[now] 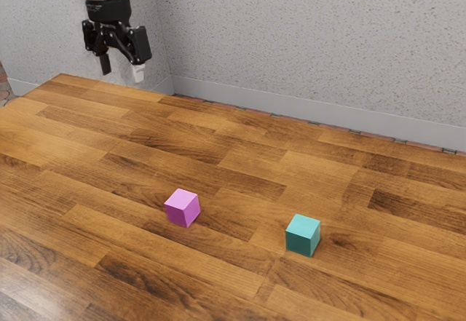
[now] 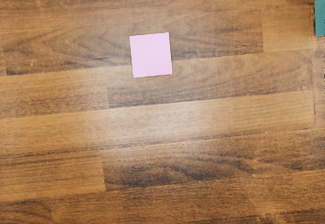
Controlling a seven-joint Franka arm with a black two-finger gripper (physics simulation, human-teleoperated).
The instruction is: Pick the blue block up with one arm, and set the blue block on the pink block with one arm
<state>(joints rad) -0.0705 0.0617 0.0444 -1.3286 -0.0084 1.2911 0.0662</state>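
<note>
While the gripper (image 1: 122,67) hangs high in the exterior view, fingers spread and empty, the blue block (image 1: 303,234) rests well apart from the pink block (image 1: 182,207), toward that view's right. The wrist view shows the pink block (image 2: 151,54) under the hand. The blue block looks light and rigid, so two opposite flat sides should suit the grip.

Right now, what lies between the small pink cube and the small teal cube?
Bare wooden planks separate the small pink cube and small teal cube, as the exterior view shows.
</note>
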